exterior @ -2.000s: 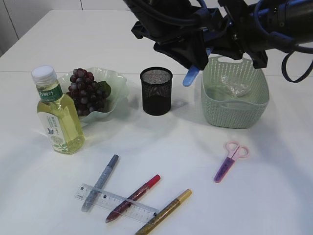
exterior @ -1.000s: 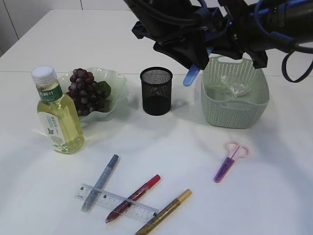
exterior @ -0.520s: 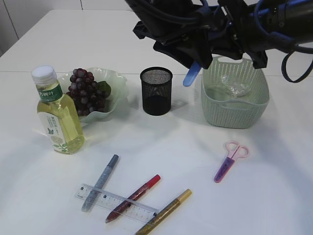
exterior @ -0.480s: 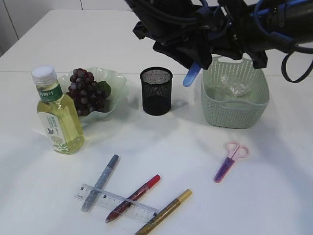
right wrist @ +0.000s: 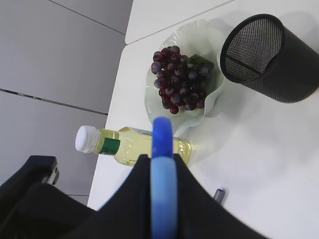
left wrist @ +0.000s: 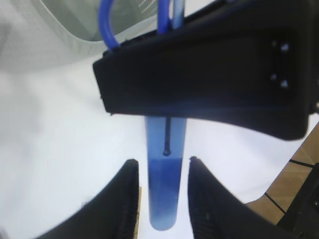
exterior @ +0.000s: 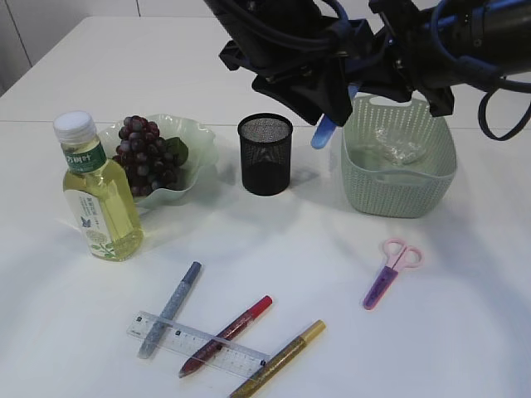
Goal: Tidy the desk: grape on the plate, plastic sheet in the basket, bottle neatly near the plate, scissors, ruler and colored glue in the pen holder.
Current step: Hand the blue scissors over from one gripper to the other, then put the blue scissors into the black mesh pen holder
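The right gripper (right wrist: 163, 172) pinches a pair of blue scissors between its jaws, high over the table. The left gripper (left wrist: 160, 186) stands spread around the scissors' lower end, its fingers (left wrist: 122, 196) not touching it. The scissors hang between the pen holder (exterior: 265, 153) and the basket (exterior: 398, 170), where the plastic sheet (exterior: 397, 148) lies. To do the handover well, I think the right jaws should keep hold while the left ones back away. The pink scissors (exterior: 390, 272), ruler (exterior: 197, 342) and three glue pens (exterior: 224, 333) wait on the table
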`<state>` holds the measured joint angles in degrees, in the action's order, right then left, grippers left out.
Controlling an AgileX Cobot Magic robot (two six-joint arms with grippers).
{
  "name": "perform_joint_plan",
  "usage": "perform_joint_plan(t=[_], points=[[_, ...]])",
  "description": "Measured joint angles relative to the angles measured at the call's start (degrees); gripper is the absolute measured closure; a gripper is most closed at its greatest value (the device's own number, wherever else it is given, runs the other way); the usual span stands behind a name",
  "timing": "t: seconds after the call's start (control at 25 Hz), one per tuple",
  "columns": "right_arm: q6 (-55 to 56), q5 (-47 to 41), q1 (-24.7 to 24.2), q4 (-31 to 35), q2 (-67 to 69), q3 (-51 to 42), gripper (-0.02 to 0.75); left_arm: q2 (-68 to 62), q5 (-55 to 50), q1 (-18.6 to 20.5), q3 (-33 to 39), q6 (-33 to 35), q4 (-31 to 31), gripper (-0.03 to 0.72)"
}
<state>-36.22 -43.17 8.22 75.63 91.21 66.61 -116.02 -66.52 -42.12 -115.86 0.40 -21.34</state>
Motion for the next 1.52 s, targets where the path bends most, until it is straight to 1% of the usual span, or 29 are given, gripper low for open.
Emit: perform_joint_plan(t=[0.36,0.68,0.88,1.08,1.16,1.36,1.52], points=[[-0.12,0.0,0.0,-0.35,0.0,0.0,0.653,1.22,-1.21,1.23,0.0,0.0,0.0,0.44],[-1.66,0.0,0.0,-0.69,0.0,0.0,0.653,3.57,-4.41,2.74,-0.09,0.0,-0.11,0.44],[-3.98,-0.8,0.0,-0.91,0.0,0.0,0.653,3.57,-4.67,2.97,-0.09,0.0,2.51,0.44],[-6.82,-1.72,0.0,-1.15,0.0,0.0,0.653,3.57,-4.78,2.97,-0.09,0.0,8.45,0.44],[-8.58,-1.98,0.0,-1.15,0.0,0.0,0.653,3.57,-4.78,2.97,-0.09,-0.4,12.3,0.44],[-14.09,-2.2,0.0,-1.23,0.0,0.0,0.653,3.57,-4.87,2.97,-0.09,-2.32,25.28,0.44],[-21.73,-0.47,0.0,-0.01,0.0,0.0,0.654,3.57,-4.87,2.97,-0.09,-3.8,32.1,0.439]])
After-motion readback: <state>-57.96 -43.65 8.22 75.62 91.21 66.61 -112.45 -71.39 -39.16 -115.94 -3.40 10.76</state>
